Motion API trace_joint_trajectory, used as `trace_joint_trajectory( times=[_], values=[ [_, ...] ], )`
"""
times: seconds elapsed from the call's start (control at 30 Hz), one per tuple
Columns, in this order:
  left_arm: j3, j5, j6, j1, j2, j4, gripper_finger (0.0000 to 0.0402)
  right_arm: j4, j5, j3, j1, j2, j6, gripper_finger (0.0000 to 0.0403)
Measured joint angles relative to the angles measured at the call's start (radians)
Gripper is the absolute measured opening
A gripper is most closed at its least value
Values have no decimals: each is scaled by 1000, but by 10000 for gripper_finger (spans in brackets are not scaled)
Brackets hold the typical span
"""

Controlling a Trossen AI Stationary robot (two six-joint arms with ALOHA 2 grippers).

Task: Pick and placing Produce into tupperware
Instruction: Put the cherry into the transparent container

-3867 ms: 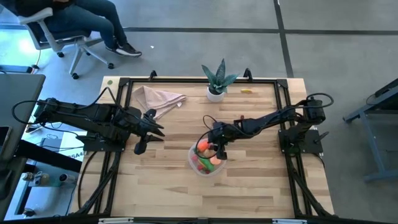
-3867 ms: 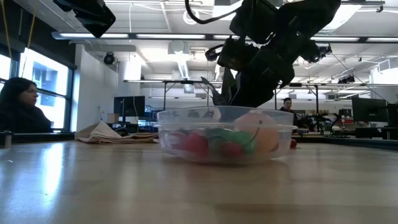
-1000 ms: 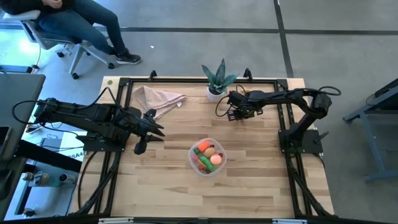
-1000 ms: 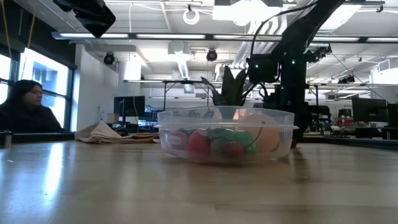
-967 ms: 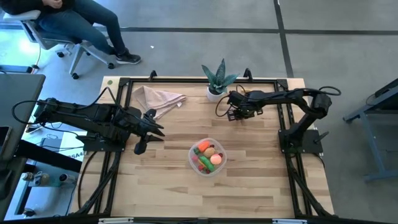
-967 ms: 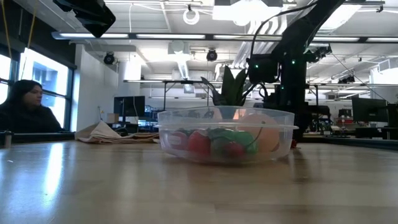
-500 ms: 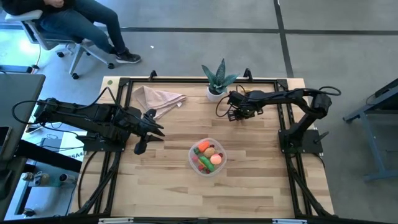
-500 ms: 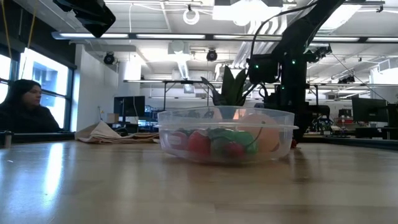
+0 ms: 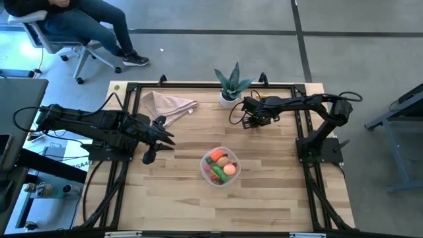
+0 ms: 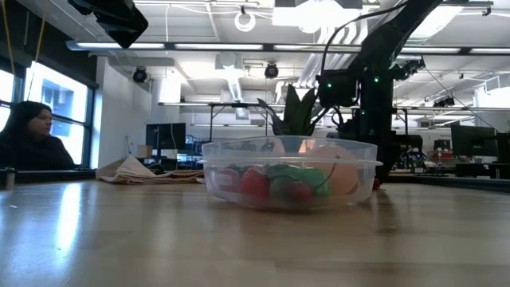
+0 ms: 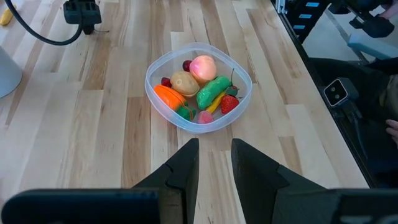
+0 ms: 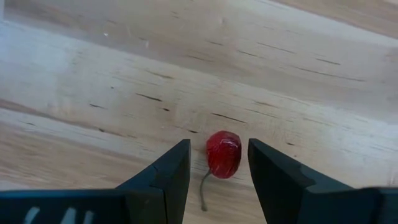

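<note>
The tupperware point(image 9: 220, 167), a round clear tub, stands mid-table and holds produce: an orange carrot point(image 11: 168, 98), a pink peach point(image 11: 204, 65), a green cucumber point(image 11: 211, 92) and small red pieces. A small red cherry point(image 12: 224, 154) with a thin stem lies on the wood near the far right. My right gripper point(image 12: 219, 168) points down over it, open, one finger on each side with a small gap to the cherry. My left gripper point(image 11: 215, 162) hovers at the table's left, aimed at the tub, partly open, with nothing between its fingers.
A spiky green plant in a white pot point(image 9: 230, 84) stands at the far edge beside my right gripper point(image 9: 249, 123). A beige napkin point(image 9: 168, 106) lies at the far left. A small yellow piece point(image 9: 262, 97) lies at the far edge. A person sits on a chair point(image 9: 86, 26) beyond the table.
</note>
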Motion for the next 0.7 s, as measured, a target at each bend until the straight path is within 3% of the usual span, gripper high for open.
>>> trace_joint_trajectory(
  times=[0.7],
  values=[
    [0, 0, 0, 0, 0, 0, 83, -8, -1, 0, 1, 1, 21, 153]
  ],
)
